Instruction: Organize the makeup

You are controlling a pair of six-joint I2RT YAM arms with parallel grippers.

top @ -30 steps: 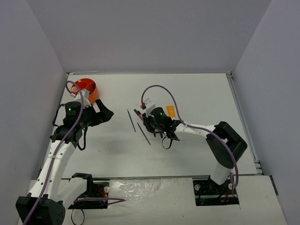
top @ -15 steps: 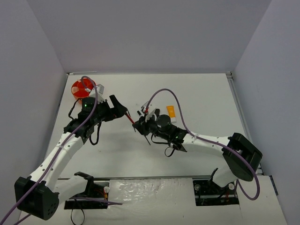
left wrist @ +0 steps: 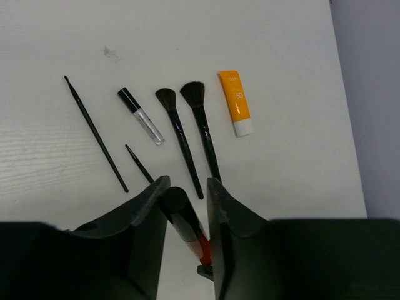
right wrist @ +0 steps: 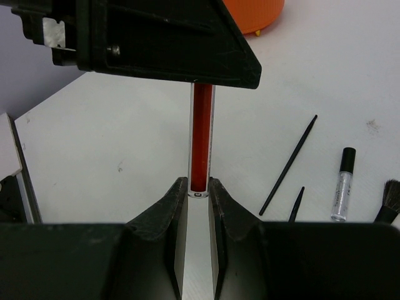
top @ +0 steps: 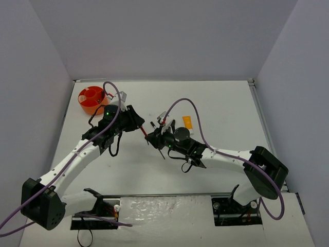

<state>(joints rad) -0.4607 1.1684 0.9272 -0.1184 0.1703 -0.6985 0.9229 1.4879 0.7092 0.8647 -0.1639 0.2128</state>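
Observation:
A red lip-gloss tube (right wrist: 202, 134) with a black cap (left wrist: 176, 203) hangs in the air between both grippers; in the top view it (top: 144, 132) shows as a short red stick. My left gripper (left wrist: 187, 184) (top: 138, 125) is closing on its cap end, with the tube lying slantwise between the jaws. My right gripper (right wrist: 199, 187) (top: 154, 138) is shut on its clear bottom end. On the table lie two black brushes (left wrist: 178, 137), a long black pencil (left wrist: 94, 131), a short black pencil (left wrist: 139, 164), a clear gloss tube (left wrist: 142, 117) and an orange-white tube (left wrist: 236, 103).
The orange round holder (top: 91, 99) stands at the back left, just beyond my left gripper; its base shows at the top of the right wrist view (right wrist: 253, 14). The two arms meet over the middle of the white table (top: 226, 103). Grey walls close in the sides.

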